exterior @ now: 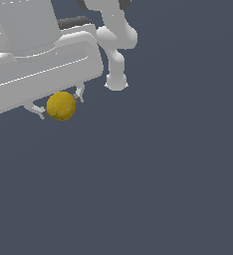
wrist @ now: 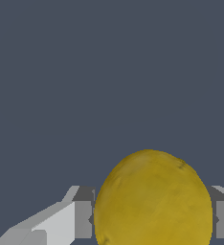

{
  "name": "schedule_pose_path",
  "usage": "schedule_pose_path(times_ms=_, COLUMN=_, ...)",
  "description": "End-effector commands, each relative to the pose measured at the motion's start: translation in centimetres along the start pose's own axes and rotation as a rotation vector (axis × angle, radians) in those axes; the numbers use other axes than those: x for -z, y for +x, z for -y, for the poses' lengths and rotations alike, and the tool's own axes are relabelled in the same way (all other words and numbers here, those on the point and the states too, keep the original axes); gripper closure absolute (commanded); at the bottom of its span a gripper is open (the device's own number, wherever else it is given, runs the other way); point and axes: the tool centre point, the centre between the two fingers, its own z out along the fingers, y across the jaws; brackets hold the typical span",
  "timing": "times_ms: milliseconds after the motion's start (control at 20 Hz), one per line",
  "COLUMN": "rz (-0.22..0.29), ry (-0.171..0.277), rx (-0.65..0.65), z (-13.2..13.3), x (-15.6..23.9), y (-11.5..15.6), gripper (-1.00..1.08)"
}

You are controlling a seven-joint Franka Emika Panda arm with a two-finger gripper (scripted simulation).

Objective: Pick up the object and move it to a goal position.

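The gripper [exterior: 59,105] sits in the upper part of the exterior view, at about ten o'clock from the frame's centre, hanging below the broad white hand of the arm [exterior: 39,69]. Its two fingers [exterior: 38,110] straddle the ball [exterior: 61,106], one at the ball's nine o'clock side and the other at roughly its two o'clock side. Both appear to touch the ball, so the gripper seems clenched on it, though the exterior view is too coarse to show the contact cleanly.

The wrist view supports this: the ball [wrist: 153,201] fills the space between the grey pads [wrist: 83,219], with a pad pressed close on either flank and no visible gap. The ball is mustard yellow with a faintly mottled, cracked-looking skin, and it is narrower than the white hand above it.

Behind it, at about one o'clock from the ball in the exterior view, a white arm link [exterior: 116,50] reaches down to a rounded end. The ground [exterior: 163,174] is plain dark slate-blue; whether the ball rests on it or is lifted clear cannot be told.
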Motion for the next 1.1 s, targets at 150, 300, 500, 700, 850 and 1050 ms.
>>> schedule_pose_path(times_ms=150, rz=-0.003, ry=0.002, rx=0.032, z=-0.7, x=1.5, y=0.1, gripper=1.08)
schedule_pose_path(times_ms=300, rz=-0.003, ry=0.003, rx=0.043, z=-1.0, x=1.9, y=0.2, gripper=1.08)
schedule_pose_path(times_ms=500, rz=-0.004, ry=0.004, rx=0.051, z=-1.2, x=2.3, y=0.2, gripper=1.08)
schedule_pose_path(times_ms=700, rz=-0.004, ry=0.004, rx=0.056, z=-1.3, x=2.5, y=0.3, gripper=1.08)
schedule_pose_path(times_ms=850, rz=-0.004, ry=0.004, rx=0.057, z=-1.4, x=2.6, y=0.3, gripper=1.08)
schedule_pose_path(times_ms=1050, rz=-0.004, ry=0.004, rx=0.058, z=-1.4, x=2.6, y=0.3, gripper=1.08)
